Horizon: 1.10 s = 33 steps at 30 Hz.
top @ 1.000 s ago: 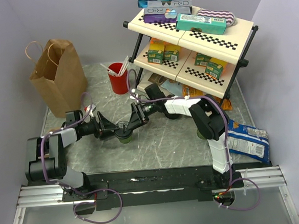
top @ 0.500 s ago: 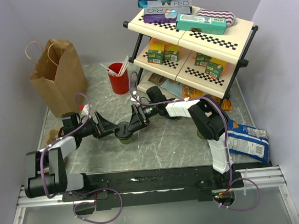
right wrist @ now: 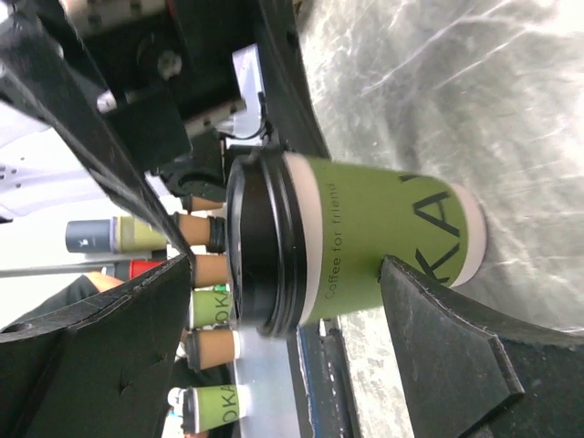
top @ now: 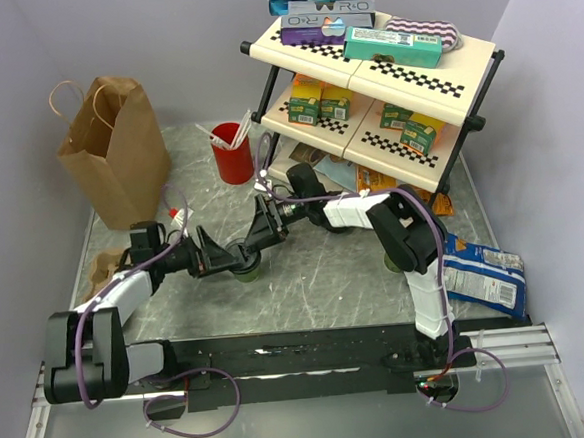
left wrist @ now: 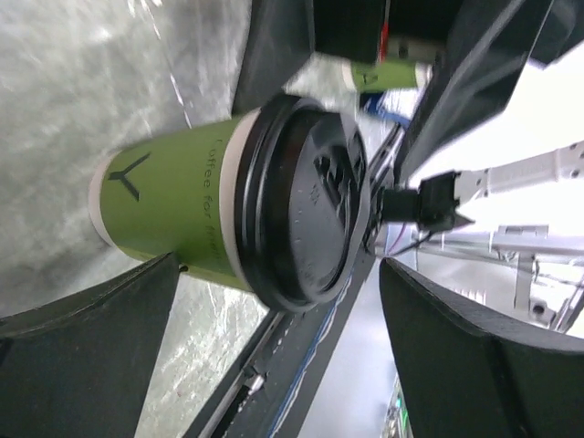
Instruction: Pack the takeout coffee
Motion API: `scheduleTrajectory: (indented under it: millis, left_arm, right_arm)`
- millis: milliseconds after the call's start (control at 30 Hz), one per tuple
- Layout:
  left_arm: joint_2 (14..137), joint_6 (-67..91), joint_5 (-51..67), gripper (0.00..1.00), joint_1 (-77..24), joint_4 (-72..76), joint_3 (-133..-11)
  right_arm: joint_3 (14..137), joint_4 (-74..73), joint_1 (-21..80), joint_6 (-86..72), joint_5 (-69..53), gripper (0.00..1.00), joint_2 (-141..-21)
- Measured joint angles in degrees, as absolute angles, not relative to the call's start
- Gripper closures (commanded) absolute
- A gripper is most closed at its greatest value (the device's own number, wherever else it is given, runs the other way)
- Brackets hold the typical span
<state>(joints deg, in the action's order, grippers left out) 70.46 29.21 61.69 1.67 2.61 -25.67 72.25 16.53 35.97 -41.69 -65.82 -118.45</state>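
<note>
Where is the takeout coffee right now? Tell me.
In the top view the takeout coffee stands upright, left of centre on the table, between the left pincer and the right pincer, nearer the arms than the red cup.

Your left arm (top: pixel 126 286) lies low, stretched forward and to the right; your left hand (top: pixel 230 258) has its jaws spread wide. Your right arm (top: pixel 347 210) extends left across the middle; your right hand (top: pixel 255 243) tilts down-left, jaws wide apart too, tips close to the left hand's
</note>
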Motion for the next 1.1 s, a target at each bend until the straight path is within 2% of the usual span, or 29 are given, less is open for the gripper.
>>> scheduleTrajectory:
  millis: [400, 700, 733, 933, 1100]
  left_arm:
    - [76.16, 17.17, 61.82, 0.03, -2.35, -6.31, -28.77]
    - [77.67, 9.58, 65.23, 0.03, -2.35, -13.19, -35.14]
    - [78.39, 8.36, 65.65, 0.03, -2.35, -13.89, -36.56]
    - [83.11, 2.44, 67.66, 0.03, -2.09, -18.17, -41.21]
    - [85.69, 6.83, 67.46, 0.03, -0.73, -14.44, -41.15]
  right_arm:
    - [74.89, 14.85, 35.48, -41.67, -65.30, 0.12, -122.02]
    - [70.98, 21.93, 33.32, -45.19, -67.31, 0.05, -121.62]
    - [70.76, 22.09, 32.84, -45.21, -67.64, 0.00, -121.62]
    - [70.67, 19.11, 30.96, -41.12, -68.93, 0.00, -119.98]
    - [68.36, 18.33, 30.98, -39.51, -69.47, 0.00, -116.88]
